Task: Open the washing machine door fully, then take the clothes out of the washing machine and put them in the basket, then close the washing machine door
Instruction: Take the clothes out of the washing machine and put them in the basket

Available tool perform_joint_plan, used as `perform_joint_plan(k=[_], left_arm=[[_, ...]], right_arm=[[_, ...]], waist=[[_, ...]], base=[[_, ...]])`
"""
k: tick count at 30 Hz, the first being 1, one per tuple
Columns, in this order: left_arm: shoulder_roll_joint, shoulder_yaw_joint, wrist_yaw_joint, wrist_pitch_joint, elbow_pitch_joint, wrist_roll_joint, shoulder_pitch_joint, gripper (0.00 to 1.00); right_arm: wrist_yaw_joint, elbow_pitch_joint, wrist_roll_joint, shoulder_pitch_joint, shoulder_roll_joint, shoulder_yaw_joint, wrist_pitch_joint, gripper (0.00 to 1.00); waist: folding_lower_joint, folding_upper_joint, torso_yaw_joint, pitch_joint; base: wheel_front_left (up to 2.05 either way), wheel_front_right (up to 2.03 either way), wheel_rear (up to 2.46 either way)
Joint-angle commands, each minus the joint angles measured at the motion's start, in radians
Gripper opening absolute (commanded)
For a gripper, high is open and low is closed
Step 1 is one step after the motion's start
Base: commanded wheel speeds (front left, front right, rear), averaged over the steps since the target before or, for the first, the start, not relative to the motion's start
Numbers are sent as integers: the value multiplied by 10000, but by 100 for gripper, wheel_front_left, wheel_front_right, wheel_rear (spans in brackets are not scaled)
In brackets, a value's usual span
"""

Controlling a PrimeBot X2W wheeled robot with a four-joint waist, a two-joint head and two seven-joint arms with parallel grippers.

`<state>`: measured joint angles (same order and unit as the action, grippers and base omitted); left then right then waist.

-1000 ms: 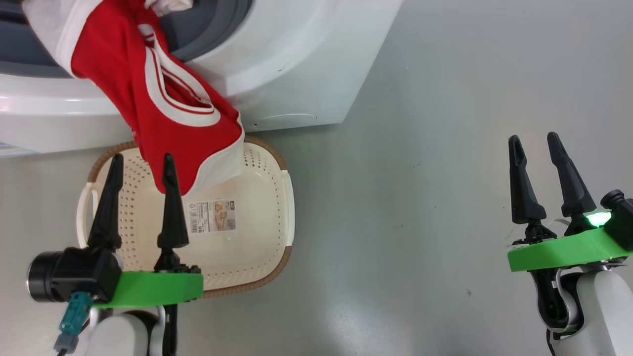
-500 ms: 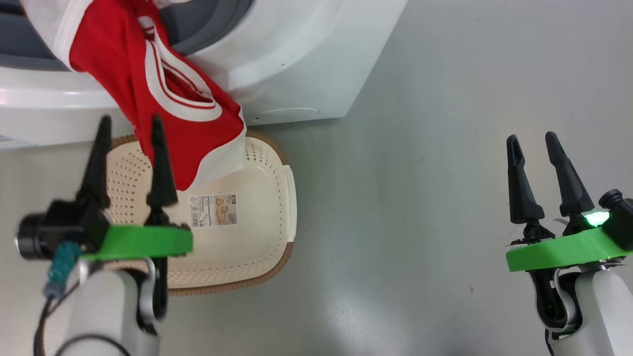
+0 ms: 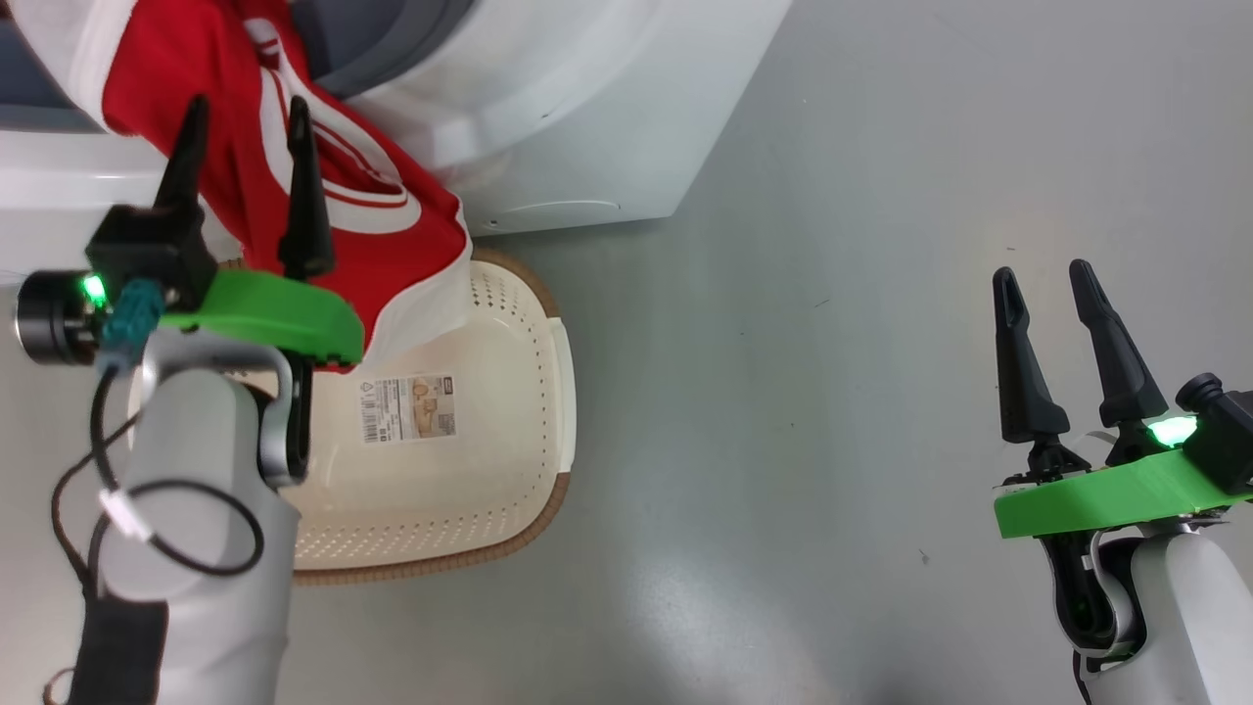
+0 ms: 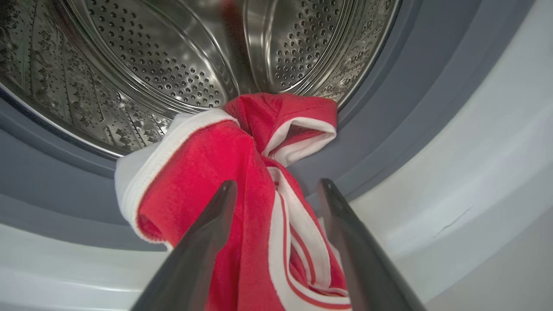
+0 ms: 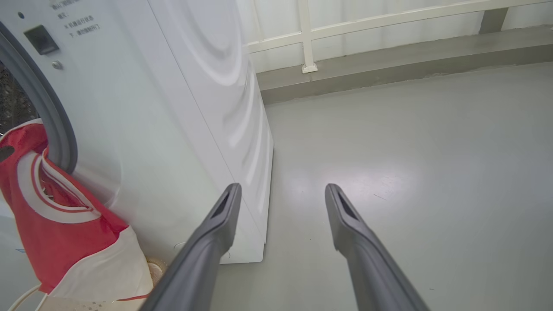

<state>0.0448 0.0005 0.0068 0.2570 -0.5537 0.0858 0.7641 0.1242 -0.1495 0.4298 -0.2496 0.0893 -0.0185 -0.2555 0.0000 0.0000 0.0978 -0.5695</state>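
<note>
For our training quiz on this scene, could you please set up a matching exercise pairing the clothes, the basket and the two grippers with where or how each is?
Things:
1. clothes
2. basket
3. left gripper
4. right gripper

States:
A. open, over bare floor
B. on the floor, in front of the washing machine
C. hanging out of the drum
D. open, fingers astride the clothes

Pairs: 1-C, 2-B, 3-D, 4-A
</note>
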Motion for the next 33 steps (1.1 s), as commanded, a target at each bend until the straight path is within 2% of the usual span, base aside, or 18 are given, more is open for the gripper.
perform_joint_plan(k=[1,9,16,18,20,21,22,23,33], left_arm=[[342,177,-35,47,-189,-131,283,100],[619,33,90,47,-1910,-423,1349,100],[712,-84,85,47,-2736,-488,1896,98],[709,-103,77,47,-2834,-477,1960,49],[710,-118,71,47,-2889,-469,1987,19],[706,-119,67,47,-2898,-456,1990,8],[706,-119,67,47,-2898,-456,1990,8],[699,-115,68,47,-2871,-439,1982,0],[540,49,80,47,-1672,-229,1075,0]], right_arm=[[65,218,-24,-18,26,237,-63,100],[65,251,-19,-88,-41,245,-63,100],[65,235,-28,-130,-71,259,-63,100],[65,236,-24,-143,-73,255,-63,100],[65,244,-25,-144,-75,249,-63,100],[65,249,-27,-140,-76,243,-63,100],[65,249,-27,-140,-76,243,-63,100],[65,253,-31,-136,-78,231,-63,100],[65,263,-75,-48,-86,163,-63,100]], waist=[[0,0,43,-36],[0,0,172,-174],[0,0,242,-210],[0,0,263,-203],[0,0,277,-195],[0,0,280,-191],[0,0,280,-191],[0,0,278,-186],[0,0,156,-45]], base=[[0,0,0],[0,0,0],[0,0,0],[0,0,0],[0,0,0],[0,0,0],[0,0,0],[0,0,0],[0,0,0]])
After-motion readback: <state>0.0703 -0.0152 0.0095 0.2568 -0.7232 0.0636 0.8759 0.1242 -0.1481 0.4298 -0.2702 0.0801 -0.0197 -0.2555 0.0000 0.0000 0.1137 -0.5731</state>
